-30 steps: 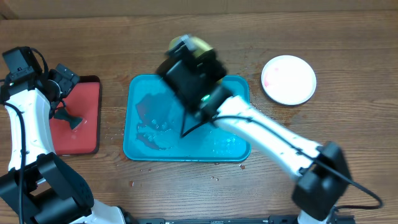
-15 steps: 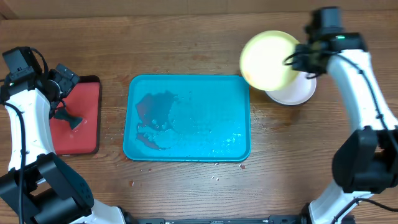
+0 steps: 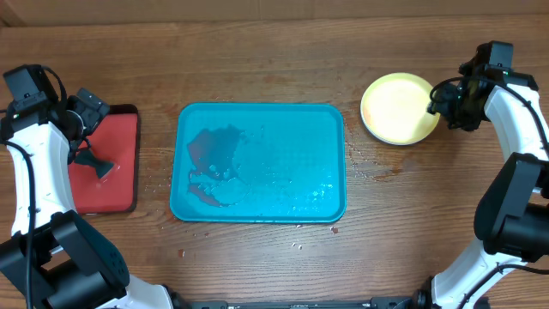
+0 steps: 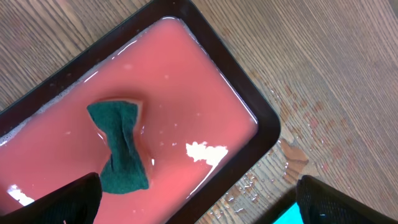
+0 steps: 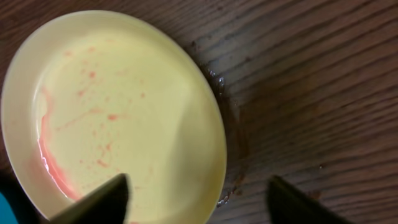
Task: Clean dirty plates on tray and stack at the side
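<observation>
Half a second back the right arm was carrying the yellow plate (image 3: 398, 109) tilted in the air over the white plate at the table's right end. Now the yellow plate lies flat on that same spot and the white plate no longer shows. A second back that arm was still over the teal tray (image 3: 292, 154). The yellow plate rests just to the right of the teal tray, apart from its rim. The right wrist view shows red smears along the plate's inner left edge, red specks across its face, and a dark wet line on the wood by its right edge. The right gripper (image 3: 446, 101) hovers just beside the plate's right side. Its jaws are spread wide and clamp nothing. One finger (image 5: 93, 202) shows over the plate's near part and the other shows over bare wood. The teal tray sits at the middle of the table (image 3: 257, 51), where it was before, with a wet sheen and a darker smeared patch in its left half. At the far left the red tray (image 3: 120, 176) with its dark rim has kept its place. The left wrist view shows its floor glossy and pink. The dark green bow-shaped sponge (image 4: 119, 146) lies in it, towards the left of that view. Droplets sit on the wood just off the red tray's corner. The left gripper (image 4: 198, 186) hangs over the red tray as it did in both earlier pictures. Its jaws are at full spread, with the sponge below them and not gripped.
</observation>
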Available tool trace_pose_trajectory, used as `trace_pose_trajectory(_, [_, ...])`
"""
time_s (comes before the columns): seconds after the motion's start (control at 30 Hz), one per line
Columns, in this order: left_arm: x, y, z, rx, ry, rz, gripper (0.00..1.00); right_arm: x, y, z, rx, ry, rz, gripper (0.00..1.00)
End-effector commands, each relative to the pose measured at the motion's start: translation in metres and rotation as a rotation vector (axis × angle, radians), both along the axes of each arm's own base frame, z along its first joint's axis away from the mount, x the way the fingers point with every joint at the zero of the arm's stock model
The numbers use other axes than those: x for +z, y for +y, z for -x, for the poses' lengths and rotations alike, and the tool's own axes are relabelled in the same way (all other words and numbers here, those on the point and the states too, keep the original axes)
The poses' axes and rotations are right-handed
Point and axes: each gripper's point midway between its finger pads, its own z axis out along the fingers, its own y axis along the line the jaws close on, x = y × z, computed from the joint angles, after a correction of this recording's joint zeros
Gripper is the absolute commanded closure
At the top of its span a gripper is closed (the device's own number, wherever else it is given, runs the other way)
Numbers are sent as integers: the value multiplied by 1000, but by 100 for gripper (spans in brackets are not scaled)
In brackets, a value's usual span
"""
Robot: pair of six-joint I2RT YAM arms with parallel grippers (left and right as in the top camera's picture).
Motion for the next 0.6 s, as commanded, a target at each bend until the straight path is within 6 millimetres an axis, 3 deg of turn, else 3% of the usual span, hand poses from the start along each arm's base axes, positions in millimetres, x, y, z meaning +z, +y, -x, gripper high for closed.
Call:
trace_pose_trajectory(0.0, [7, -2, -4, -20, -16, -8, 0, -3, 15, 7, 2, 28, -78, 0])
trace_pose_trajectory(0.13, [7, -3, -4, -21, -16, -8, 0, 7, 30, 16, 40, 34, -150, 0])
trace_pose_trajectory(0.27, [7, -2, -4, -20, -16, -8, 0, 41, 45, 34, 112, 16, -174, 0])
trace_pose_trajectory(0.43, [7, -3, -4, -21, -16, -8, 0, 87, 67, 71, 252, -14, -128, 0])
trace_pose_trajectory(0.57, [7, -2, -4, -20, -16, -8, 0, 113, 93, 102, 330, -50, -114, 0])
